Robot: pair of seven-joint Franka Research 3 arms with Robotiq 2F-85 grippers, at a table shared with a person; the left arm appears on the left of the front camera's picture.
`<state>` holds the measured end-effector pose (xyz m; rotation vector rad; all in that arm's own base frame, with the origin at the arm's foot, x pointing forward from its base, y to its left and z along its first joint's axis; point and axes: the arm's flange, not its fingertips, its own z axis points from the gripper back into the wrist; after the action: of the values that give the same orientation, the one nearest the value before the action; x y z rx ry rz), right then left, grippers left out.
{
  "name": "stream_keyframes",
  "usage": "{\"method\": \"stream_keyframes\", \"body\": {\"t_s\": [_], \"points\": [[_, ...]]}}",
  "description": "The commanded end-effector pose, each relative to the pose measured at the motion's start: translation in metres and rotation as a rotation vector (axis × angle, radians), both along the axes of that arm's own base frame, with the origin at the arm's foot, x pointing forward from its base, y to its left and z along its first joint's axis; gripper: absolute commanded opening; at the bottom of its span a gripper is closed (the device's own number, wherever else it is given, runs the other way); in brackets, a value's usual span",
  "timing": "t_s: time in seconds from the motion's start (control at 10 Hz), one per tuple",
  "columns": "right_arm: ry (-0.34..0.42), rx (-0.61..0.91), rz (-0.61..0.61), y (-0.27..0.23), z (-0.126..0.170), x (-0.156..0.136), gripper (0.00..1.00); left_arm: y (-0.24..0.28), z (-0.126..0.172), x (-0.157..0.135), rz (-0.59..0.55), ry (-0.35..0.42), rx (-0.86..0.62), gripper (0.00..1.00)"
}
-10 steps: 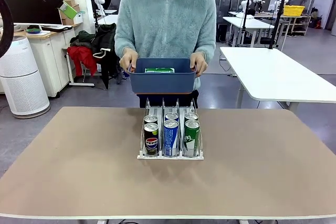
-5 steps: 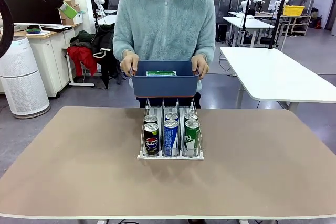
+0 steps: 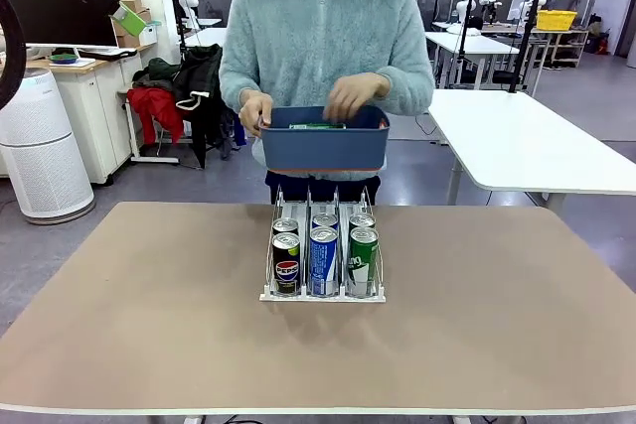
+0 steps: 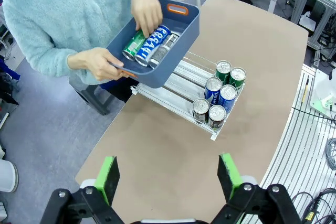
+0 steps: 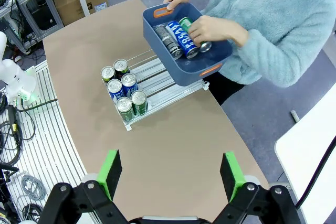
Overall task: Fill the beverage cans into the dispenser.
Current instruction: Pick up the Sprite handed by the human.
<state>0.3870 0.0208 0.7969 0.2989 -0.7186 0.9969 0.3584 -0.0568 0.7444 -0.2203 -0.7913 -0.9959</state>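
On my screen the beverage cans (image 3: 324,250) gleam: glossy printed aluminium with bright silver tops. The dispenser (image 3: 323,297) is white plastic and thin shiny wire. The bin (image 3: 323,151) looks smooth, matt dark-blue plastic, the person's pullover (image 3: 318,37) thick fluffy fleece, the table (image 3: 129,325) matt, even tan.

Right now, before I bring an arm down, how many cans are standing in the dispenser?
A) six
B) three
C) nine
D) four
A: the dispenser holds six upright cans, two in each of its three lanes, all bunched at the end nearest the robot.
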Motion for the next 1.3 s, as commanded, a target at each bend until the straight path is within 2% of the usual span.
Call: {"method": "stream_keyframes", "body": {"t_s": [0.0,1.2], "points": [[0.002,0.003,0.005,-0.0003,-0.0007,-0.0010,1.00,0.0006,-0.0001,0.0011,0.000,-0.007,-0.005,1.00],[0.002,0.003,0.005,-0.0003,-0.0007,-0.0010,1.00,0.0006,-0.0001,0.0011,0.000,-0.007,-0.005,1.00]]}}
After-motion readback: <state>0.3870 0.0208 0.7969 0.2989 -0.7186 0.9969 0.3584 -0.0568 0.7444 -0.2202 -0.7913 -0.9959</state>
